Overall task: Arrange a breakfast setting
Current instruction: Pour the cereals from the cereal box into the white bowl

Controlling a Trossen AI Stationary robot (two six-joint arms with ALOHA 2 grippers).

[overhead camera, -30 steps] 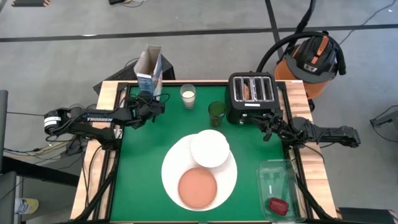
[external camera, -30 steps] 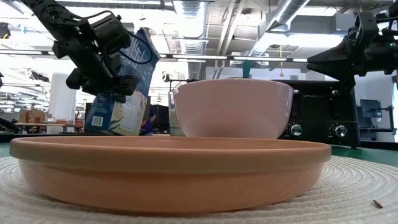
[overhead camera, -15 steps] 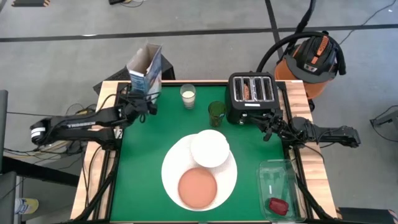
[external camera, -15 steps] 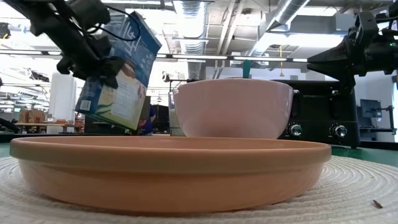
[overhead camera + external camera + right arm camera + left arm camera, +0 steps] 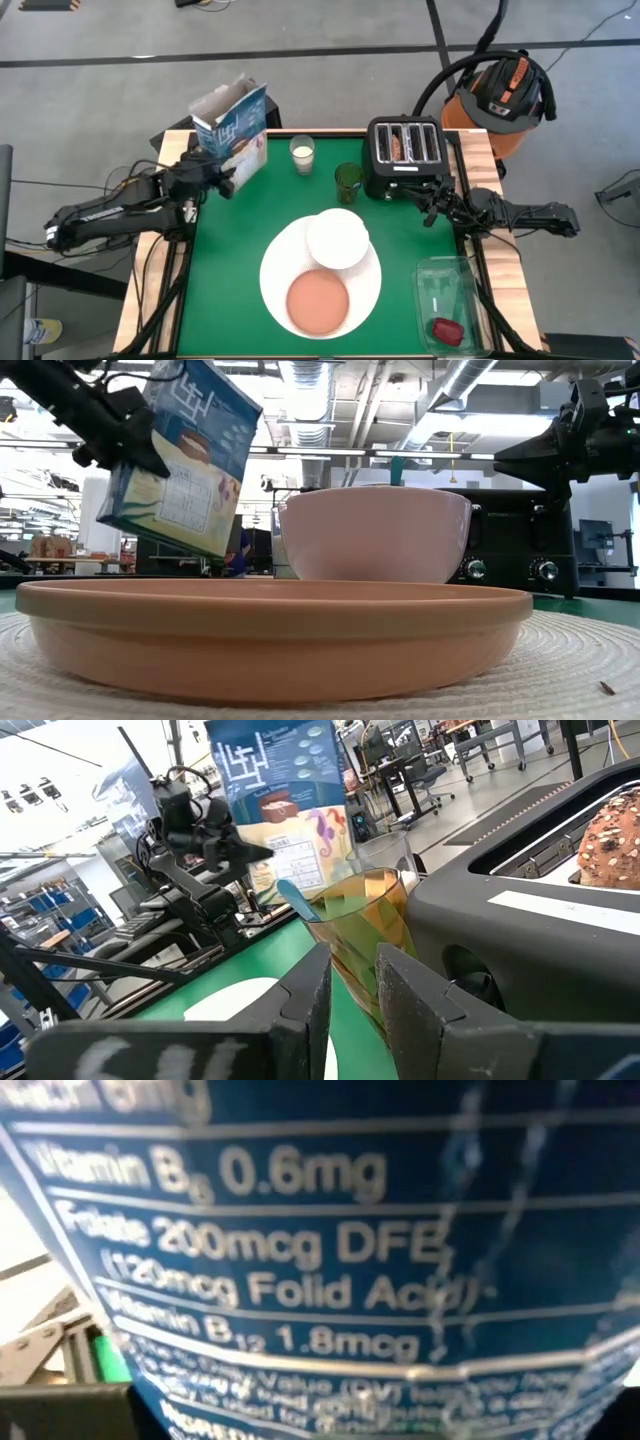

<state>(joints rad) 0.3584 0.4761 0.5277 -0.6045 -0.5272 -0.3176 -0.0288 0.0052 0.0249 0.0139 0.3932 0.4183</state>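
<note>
My left gripper (image 5: 222, 178) is shut on the blue cereal box (image 5: 238, 135), which is in the air over the table's far left corner. The small salmon-pink plate (image 5: 318, 300) and the white bowl (image 5: 337, 238) sit on the large white woven placemat. A seeded bagel (image 5: 612, 828) sticks out of a toaster slot. A dark-red item (image 5: 447, 331) lies in the clear tray (image 5: 448, 300). My right gripper (image 5: 428, 207) is open by a narrow gap and empty, in front of the toaster's right end. My left gripper holds the cereal box by its left edge (image 5: 140, 455), about halfway up, coming level from the table's left. In the left wrist view the narrow nutrition panel (image 5: 320, 1260) fills the picture and hides the fingers. The box is lifted clear and tilted, its open top (image 5: 222, 100) uppermost.
The black toaster (image 5: 405, 155) stands at the far right. A green cup (image 5: 348, 181) and a glass of milk (image 5: 302, 153) stand to its left. An orange shop vacuum (image 5: 505, 95) is beyond the far right corner. Bare green mat (image 5: 230, 270) lies left of the placemat.
My left gripper has drawn back toward the table's left edge and gone up with the cereal box. The box, upright a second ago, is now higher, tipped and turned about, so its wide printed face shows from above.
</note>
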